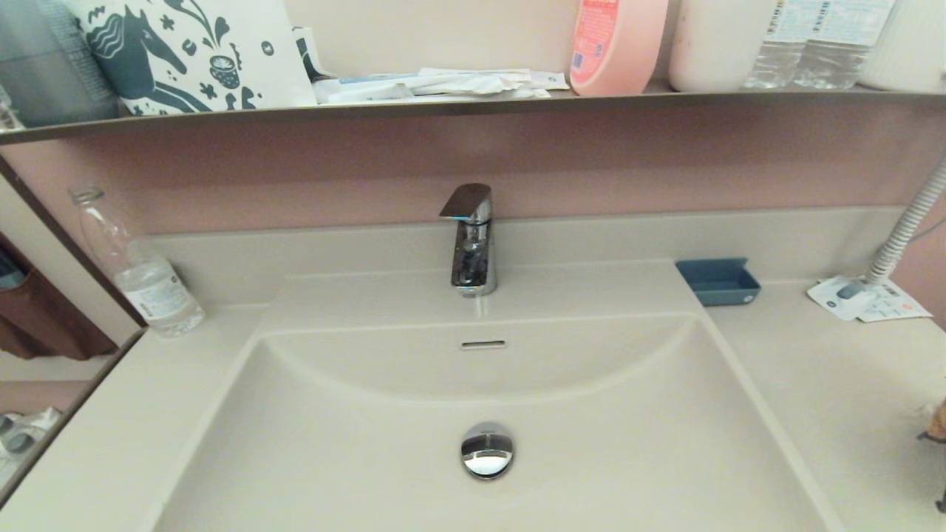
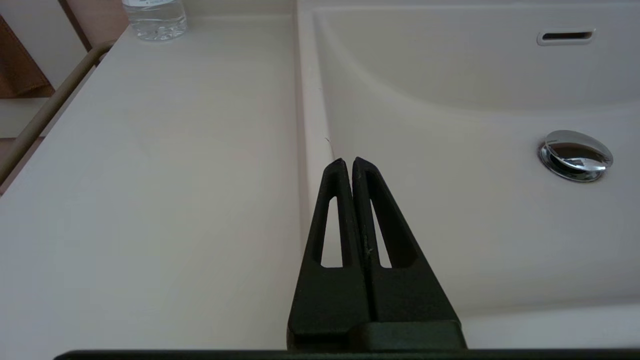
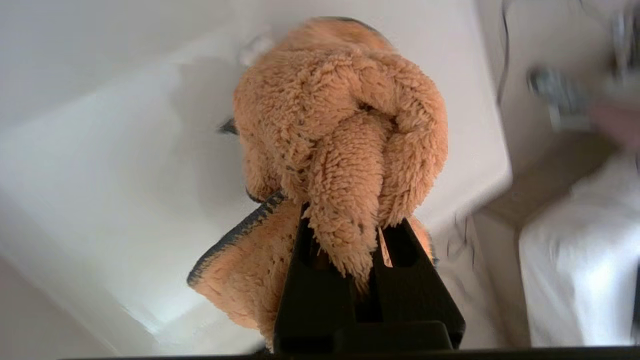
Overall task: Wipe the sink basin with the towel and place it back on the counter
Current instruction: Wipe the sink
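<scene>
Right now the right gripper point(image 3: 367, 235) pinches the towel point(image 3: 340, 130) between its two black fingers point(image 3: 300, 280), a fuzzy fold of cloth wedged in the gap between them. The tan-brown towel is bunched into a rounded lump that extends forward past the fingertips, so its long axis runs roughly in line with the fingers, pointing away from the wrist. A flatter flap with a dark stitched edge point(image 3: 240, 230) hangs off to one side beneath the lump. Pale beige surface lies behind the cloth, but whether that is the counter or the basin wall I cannot tell, nor whether the towel touches it. In the head view only a small tan scrap shows at the far right edge point(image 1: 937, 421), above the counter point(image 1: 835, 384) to the right of the sink basin point(image 1: 355, 443).

The left gripper point(image 2: 347, 162) hangs over the basin's left rim point(image 2: 307, 100), its fingers point(image 2: 330, 225) pressed together with nothing between them, tips pointing toward the back wall. The chrome drain plug point(image 1: 487, 450) sits in the basin floor, with the slot overflow point(image 1: 483, 344) on the curved back wall below the faucet point(image 1: 471, 240). A clear water bottle point(image 1: 140, 270) stands at the counter's left rear corner, and a small blue tray point(image 1: 718, 281) sits at the right rear.
</scene>
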